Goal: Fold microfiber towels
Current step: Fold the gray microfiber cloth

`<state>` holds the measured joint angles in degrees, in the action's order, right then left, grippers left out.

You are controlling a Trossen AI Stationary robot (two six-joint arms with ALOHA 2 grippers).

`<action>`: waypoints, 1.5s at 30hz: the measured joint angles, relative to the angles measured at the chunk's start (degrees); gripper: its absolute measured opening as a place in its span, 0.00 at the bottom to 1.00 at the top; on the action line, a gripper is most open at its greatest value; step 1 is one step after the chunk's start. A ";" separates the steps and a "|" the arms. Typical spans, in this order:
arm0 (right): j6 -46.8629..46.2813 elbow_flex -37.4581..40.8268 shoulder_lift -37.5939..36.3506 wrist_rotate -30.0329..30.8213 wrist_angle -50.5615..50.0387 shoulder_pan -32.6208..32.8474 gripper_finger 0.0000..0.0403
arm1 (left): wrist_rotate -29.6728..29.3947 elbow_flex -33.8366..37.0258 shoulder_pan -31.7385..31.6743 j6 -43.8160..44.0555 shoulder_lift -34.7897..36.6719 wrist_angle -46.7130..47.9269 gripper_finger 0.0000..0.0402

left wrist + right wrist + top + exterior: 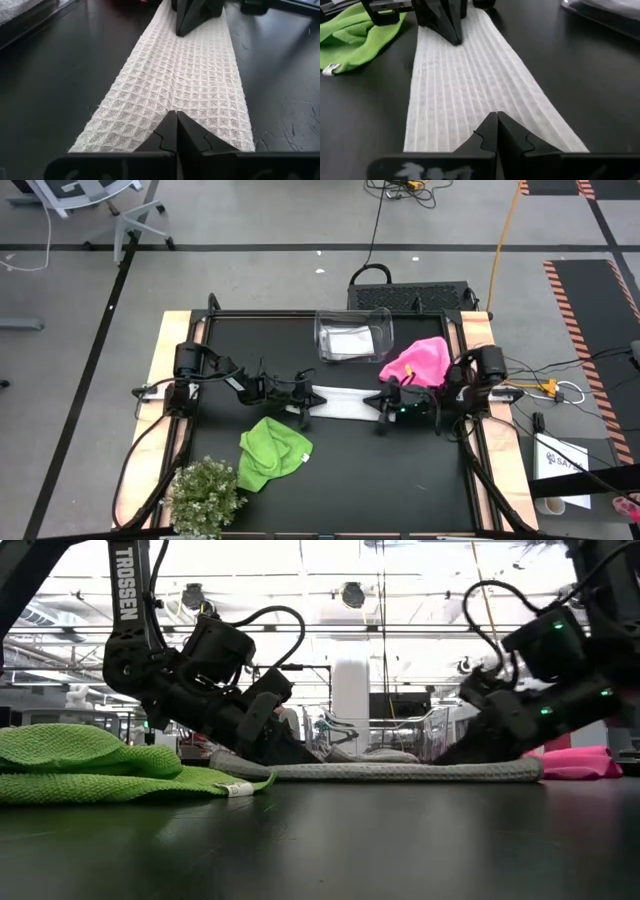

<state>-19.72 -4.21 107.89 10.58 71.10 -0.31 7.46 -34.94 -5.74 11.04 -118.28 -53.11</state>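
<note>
Table, left to right: plant [205,498] at the near left corner, lime green towel [272,452] crumpled beside it; the left gripper [301,411] is down on the mat with its jaws closed on the left end of the white towel [340,403]. That towel lies flat as a long strip across the table's middle, and the right gripper [381,414], jaws likewise closed, rests on top near its right end. Behind sits the clear bin [353,335] holding a second white towel [348,340]; the pink towel [418,362] is bunched near the right arm.

White "TROSSEN" runs down the arm [128,590]
</note>
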 joint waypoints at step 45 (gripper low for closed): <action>7.29 -30.29 0.72 -4.84 -27.47 5.29 0.00 | -0.91 0.15 0.61 0.27 -0.02 -0.65 0.01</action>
<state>-12.43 -34.50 108.61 5.74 43.62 4.97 6.55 -34.79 -5.13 11.31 -118.30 -53.76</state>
